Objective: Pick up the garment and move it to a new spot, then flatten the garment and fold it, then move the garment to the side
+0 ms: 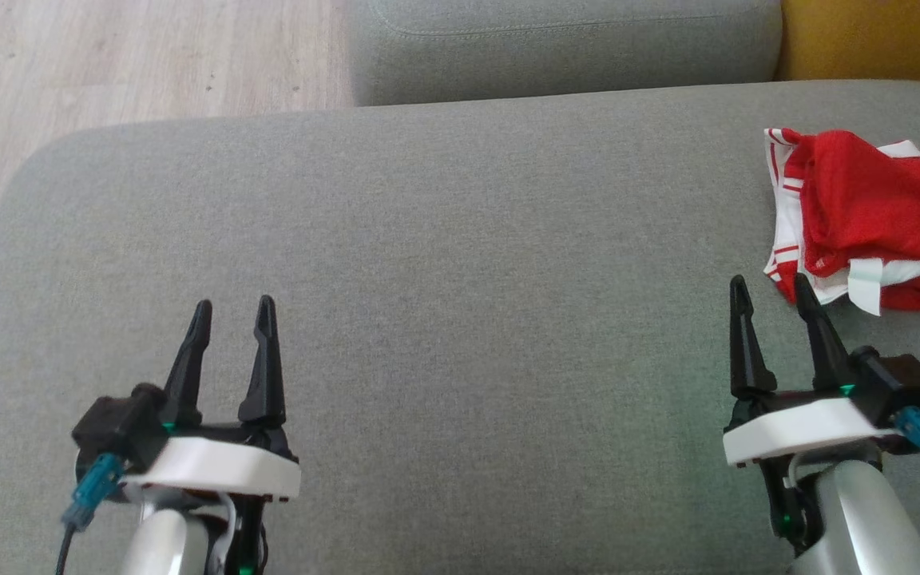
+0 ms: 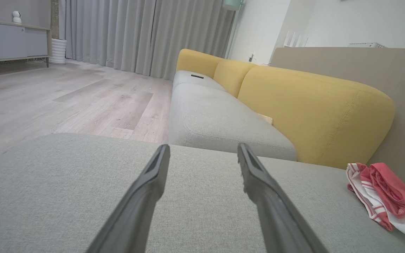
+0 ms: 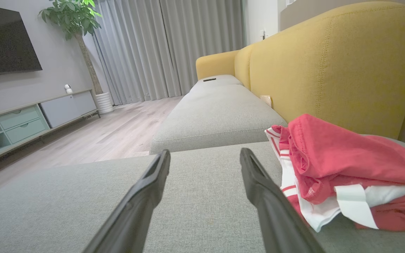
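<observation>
we look down on a wide grey seat cushion (image 1: 460,239) that takes up most of the head view. beyond its far edge lies a second grey cushion (image 1: 564,48), with pale wood floor (image 1: 109,64) to the left of both. a yellow backrest (image 3: 329,63) runs along the right side of the seats, and in the right wrist view grey curtains (image 3: 160,49) hang at the end of the room.

the garment (image 1: 875,208), red with white striped parts, lies folded in a compact bundle on the wide cushion at its far right, close to the backrest.

our left gripper (image 1: 235,302) hovers over the near left of the cushion, fingers spread with bare fabric between them, well apart from the garment. our right gripper (image 1: 771,279) sits at the near right, jaws likewise spread and holding nothing. its right finger (image 1: 815,327) points at the garment's near left corner, just beside the white edge; we cannot tell whether it touches.
</observation>
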You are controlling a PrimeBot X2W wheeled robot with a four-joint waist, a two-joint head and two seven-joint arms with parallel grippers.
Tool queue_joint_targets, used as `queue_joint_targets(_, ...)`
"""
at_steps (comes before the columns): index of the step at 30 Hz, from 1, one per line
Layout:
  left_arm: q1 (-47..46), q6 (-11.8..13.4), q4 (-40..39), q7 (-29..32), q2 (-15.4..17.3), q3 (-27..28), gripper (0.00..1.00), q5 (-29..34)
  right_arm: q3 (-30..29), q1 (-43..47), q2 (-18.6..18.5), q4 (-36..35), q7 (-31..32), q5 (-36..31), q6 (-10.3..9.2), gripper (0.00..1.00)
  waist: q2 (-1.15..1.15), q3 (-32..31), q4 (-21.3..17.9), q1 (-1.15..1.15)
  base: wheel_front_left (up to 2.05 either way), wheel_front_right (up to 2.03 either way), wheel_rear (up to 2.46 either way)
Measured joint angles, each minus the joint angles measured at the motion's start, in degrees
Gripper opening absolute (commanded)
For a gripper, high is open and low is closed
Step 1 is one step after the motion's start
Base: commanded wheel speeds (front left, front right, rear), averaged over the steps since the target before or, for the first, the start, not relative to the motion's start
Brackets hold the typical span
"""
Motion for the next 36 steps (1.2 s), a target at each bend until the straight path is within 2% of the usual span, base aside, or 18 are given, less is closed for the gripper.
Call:
queue_joint_targets(4, 0.16, -0.03, -0.03, 0.00, -0.01, 0.42, 1.00, 0.00, 0.14, 0.00, 0.00, 0.00, 0.00, 0.41, 0.00, 1.00, 0.00, 0.14, -0.04, 0.00, 0.00, 0.00, 0.00)
queue_joint_targets(5, 0.16, -0.02, -0.09, 0.00, -0.01, 0.74, 0.00, 0.00, 0.21, 0.00, 0.00, 0.00, 0.00, 0.41, 0.00, 0.00, 0.00, 0.19, -0.06, 0.00, 0.00, 0.00, 0.00)
queue_joint_targets(11, 3.18, 0.03, 4.85, 0.36, -0.10, 0.45, 0.00, -0.41, 0.38, 3.59, 0.21, 4.77, 0.38, 0.77, 0.00, 0.00, 0.00, 0.18, -0.08, 0.00, 0.00, 0.00, 0.00)
queue_joint_targets(36, 2.97, -1.07, 5.98, 4.03, -0.01, 1.72, 0.00, -16.67, -1.29, 3.86, 0.22, 3.53, 4.41, 17.67, 0.00, 0.00, 0.00, -0.25, -0.15, 0.00, 0.00, 0.00, 0.00)
